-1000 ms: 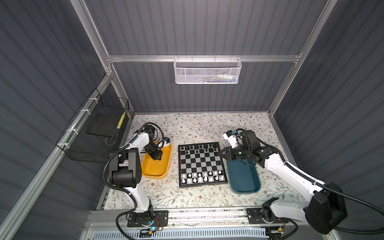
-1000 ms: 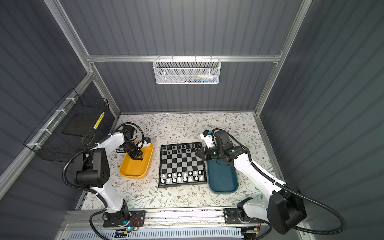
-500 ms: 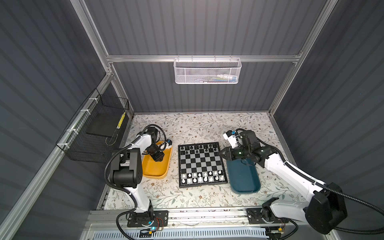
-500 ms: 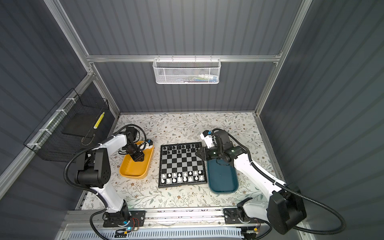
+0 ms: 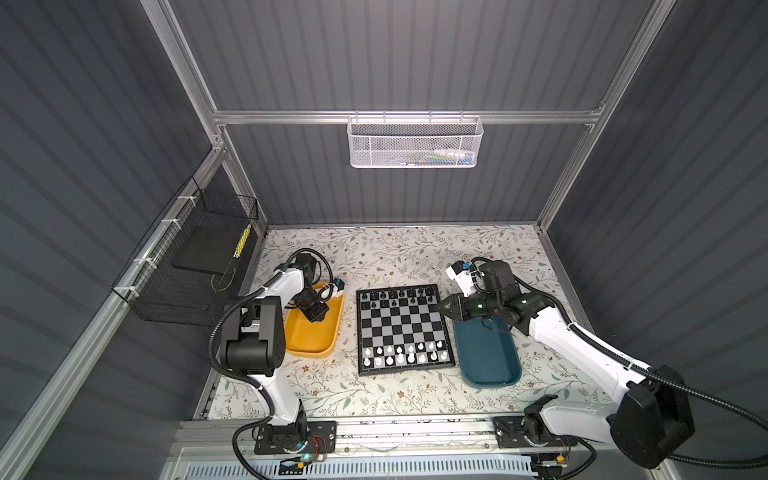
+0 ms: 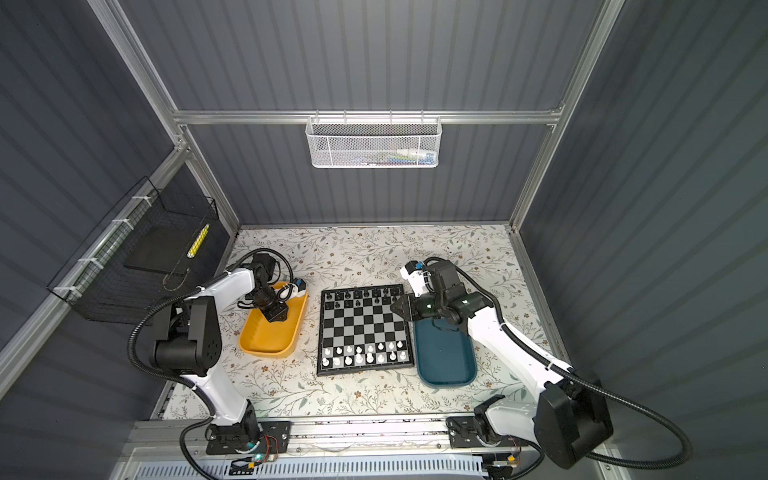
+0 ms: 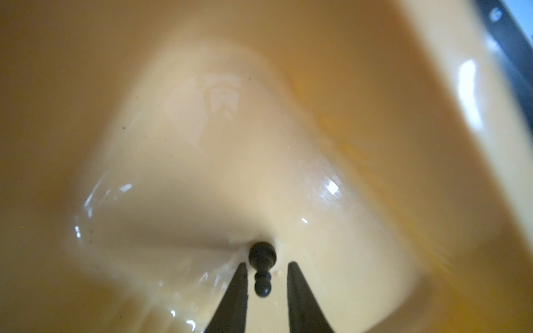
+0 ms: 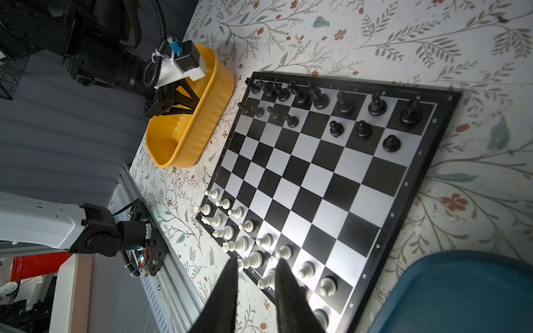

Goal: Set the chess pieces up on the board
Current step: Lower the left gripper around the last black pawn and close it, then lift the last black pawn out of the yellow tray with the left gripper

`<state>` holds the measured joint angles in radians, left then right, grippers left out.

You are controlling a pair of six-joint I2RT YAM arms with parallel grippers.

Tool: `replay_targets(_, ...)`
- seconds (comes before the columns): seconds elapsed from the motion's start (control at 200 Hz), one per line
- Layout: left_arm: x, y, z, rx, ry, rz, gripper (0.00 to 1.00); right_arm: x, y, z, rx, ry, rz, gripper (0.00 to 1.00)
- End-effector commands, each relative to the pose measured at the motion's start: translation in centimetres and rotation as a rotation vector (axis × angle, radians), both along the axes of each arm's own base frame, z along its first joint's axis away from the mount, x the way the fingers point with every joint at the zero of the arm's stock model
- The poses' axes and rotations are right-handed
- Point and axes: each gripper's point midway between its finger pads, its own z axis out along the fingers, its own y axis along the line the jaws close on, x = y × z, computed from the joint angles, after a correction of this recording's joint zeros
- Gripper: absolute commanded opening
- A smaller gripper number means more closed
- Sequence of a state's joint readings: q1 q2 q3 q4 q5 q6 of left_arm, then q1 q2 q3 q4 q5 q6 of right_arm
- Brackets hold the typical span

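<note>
Down in the yellow tray [image 7: 202,144], a black pawn [image 7: 262,258] lies between the left jaws, which stand slightly spread.

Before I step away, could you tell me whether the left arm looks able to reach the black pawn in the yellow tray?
Probably yes: the left end effector is down in the tray with the pawn lying between its open fingers, nothing blocking.
</note>
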<state>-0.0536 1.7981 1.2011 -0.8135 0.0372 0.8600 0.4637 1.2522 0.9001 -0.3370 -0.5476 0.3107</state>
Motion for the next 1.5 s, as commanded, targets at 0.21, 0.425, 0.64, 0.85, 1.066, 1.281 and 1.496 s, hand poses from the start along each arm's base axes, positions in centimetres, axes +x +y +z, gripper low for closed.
replay_targets(0.21, -0.5, -0.1, -0.4, 0.007, 0.020, -0.003, 0.20, -0.2, 0.2, 0.6, 0.018, -0.018, 0.011, 0.26)
replay_targets(0.425, -0.4, -0.1, -0.2, 0.010, 0.015, -0.005, 0.15, -0.3, 0.2, 0.6, 0.017, -0.016, 0.009, 0.26)
replay_targets(0.64, -0.3, 0.0, 0.0, 0.016, 0.012, -0.007, 0.09, -0.3, 0.1, 0.6, 0.018, -0.018, 0.010, 0.26)
replay_targets(0.85, -0.1, 0.0, 0.5, 0.025, 0.005, -0.008, 0.06, -0.3, 0.1, 0.5, 0.017, -0.018, 0.010, 0.26)
replay_targets(1.066, 0.2, -0.4, 1.3, 0.036, -0.011, -0.016, 0.06, -0.3, 0.2, 0.5, 0.019, -0.019, 0.012, 0.26)
replay_targets(1.281, 0.7, -0.7, 2.5, 0.040, -0.024, -0.019, 0.07, -0.2, 0.3, 0.6, 0.022, -0.021, 0.015, 0.26)
replay_targets(1.496, 1.1, -0.9, 3.5, 0.044, -0.037, -0.022, 0.07, -0.2, 0.3, 0.7, 0.022, -0.022, 0.017, 0.26)
